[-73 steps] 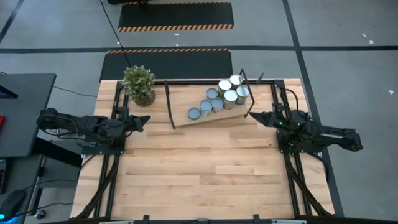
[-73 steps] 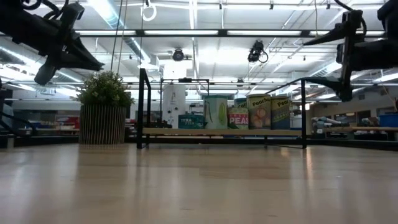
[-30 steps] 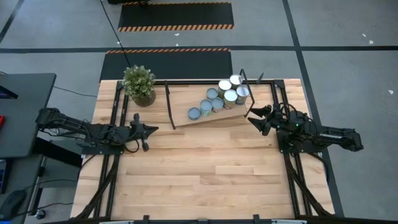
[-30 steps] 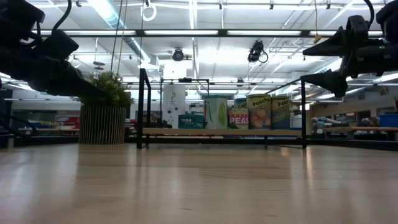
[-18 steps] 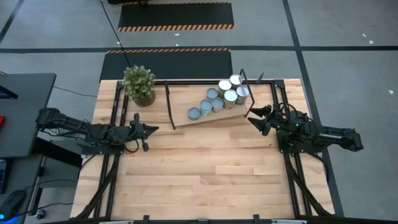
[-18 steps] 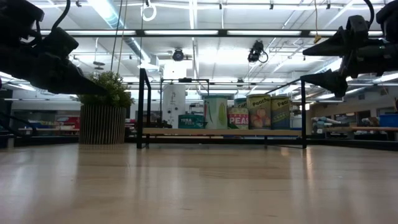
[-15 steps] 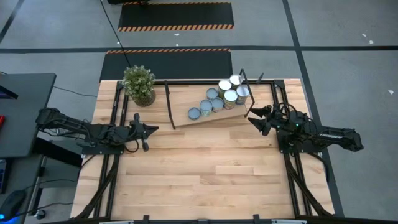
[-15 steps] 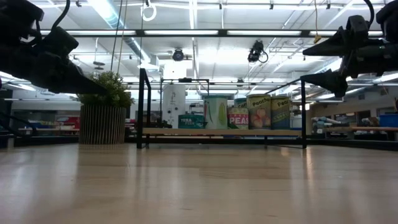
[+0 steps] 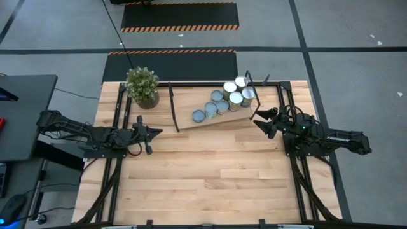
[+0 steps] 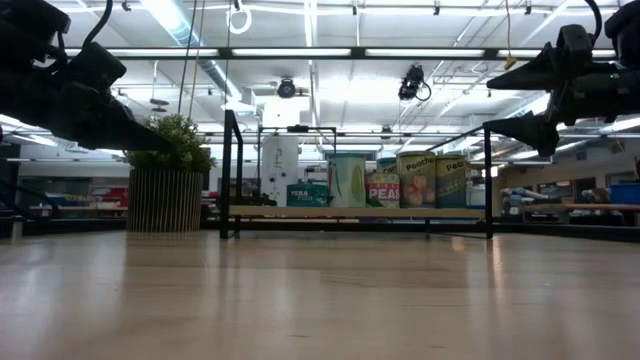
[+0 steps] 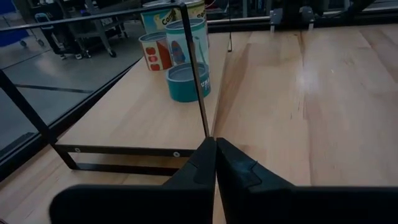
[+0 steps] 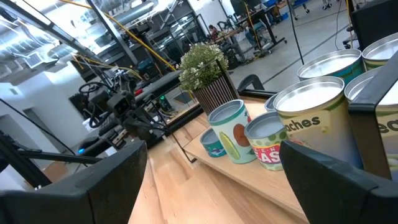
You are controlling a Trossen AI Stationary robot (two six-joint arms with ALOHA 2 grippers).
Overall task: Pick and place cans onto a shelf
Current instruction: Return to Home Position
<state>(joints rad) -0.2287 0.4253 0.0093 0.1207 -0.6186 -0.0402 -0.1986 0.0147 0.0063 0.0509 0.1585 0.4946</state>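
Observation:
Several cans stand upright on the tilted plywood shelf at the table's far side. They also show in the low view, the left wrist view and the right wrist view. My left gripper is shut and empty. It hangs above the table, left of the shelf's black left rod frame, and shows in its own wrist view. My right gripper is open and empty, off the shelf's right end, with its fingers spread wide toward the cans.
A potted plant stands at the far left corner, beside the shelf's left end. Black rails run along the table's sides. The wooden tabletop lies between the arms and toward the near edge.
Nothing has moved within the last second. Before that, my left gripper went down and a little toward the near edge. My right gripper only turned in place.

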